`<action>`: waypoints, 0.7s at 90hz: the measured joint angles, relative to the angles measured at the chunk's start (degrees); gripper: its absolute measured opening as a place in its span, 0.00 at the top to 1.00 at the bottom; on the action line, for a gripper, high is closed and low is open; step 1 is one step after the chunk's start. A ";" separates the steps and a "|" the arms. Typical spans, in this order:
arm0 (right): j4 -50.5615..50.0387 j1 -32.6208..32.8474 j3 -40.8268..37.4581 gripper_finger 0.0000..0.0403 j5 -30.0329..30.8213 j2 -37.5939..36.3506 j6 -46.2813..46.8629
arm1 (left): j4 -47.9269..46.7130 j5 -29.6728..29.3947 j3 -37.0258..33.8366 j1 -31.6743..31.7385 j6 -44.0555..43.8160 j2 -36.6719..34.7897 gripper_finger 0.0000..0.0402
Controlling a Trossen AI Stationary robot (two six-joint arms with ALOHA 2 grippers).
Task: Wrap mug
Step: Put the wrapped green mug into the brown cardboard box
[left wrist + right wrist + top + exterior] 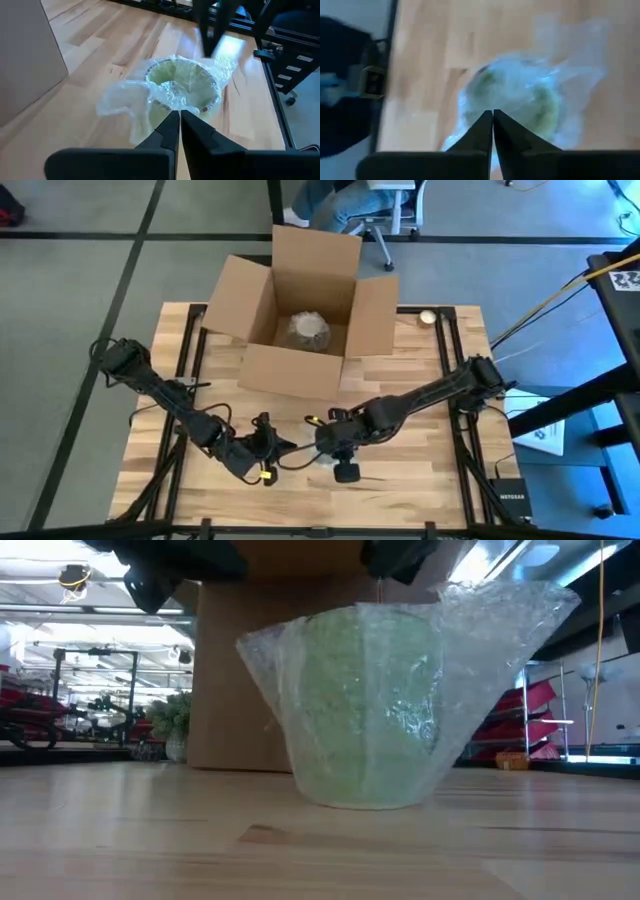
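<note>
The green mug (pixel 365 710) stands upright with its base on the wooden table (pixel 150 840), and clear bubble wrap (pixel 500 630) is drawn up around it. The wrap flares out past the rim, and a crumpled part (pixel 170 92) lies inside the mug's mouth. The mug also shows between the arms (pixel 318 461). My left gripper (pixel 179 116) is shut, its tips over the mug's near rim. My right gripper (pixel 493 116) is shut above the wrapped mug (pixel 520 100). In the low view both grippers are dark shapes at the top edge. The mug's handle is hidden. My left gripper's shut fingertips (pixel 170 122) stand at the wrap over the mug's near rim (pixel 175 105), coming in slanting from above on the table's left side. I cannot tell whether they touch the wrap. My right gripper hovers over the mug; I cannot tell whether it touches the wrap.
An open brown cardboard box (pixel 300 310) stands beyond the mug at the table's far middle, with a wrapped bundle (pixel 305 330) inside. A small round object (pixel 428 317) lies at the far right. Bare wood (pixel 420 480) lies near and right of the mug.
</note>
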 joint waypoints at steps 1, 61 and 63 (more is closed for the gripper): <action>-0.10 0.01 0.00 0.96 -0.47 0.00 0.02 | -0.01 0.01 0.00 0.00 0.00 0.00 1.00; 5.38 6.21 -2.87 0.30 15.17 3.11 -1.73 | -0.03 0.50 0.00 0.04 -0.03 0.02 1.00; 5.37 6.21 -3.21 0.31 15.16 3.71 -1.69 | -0.03 0.52 0.00 0.07 -0.07 0.02 1.00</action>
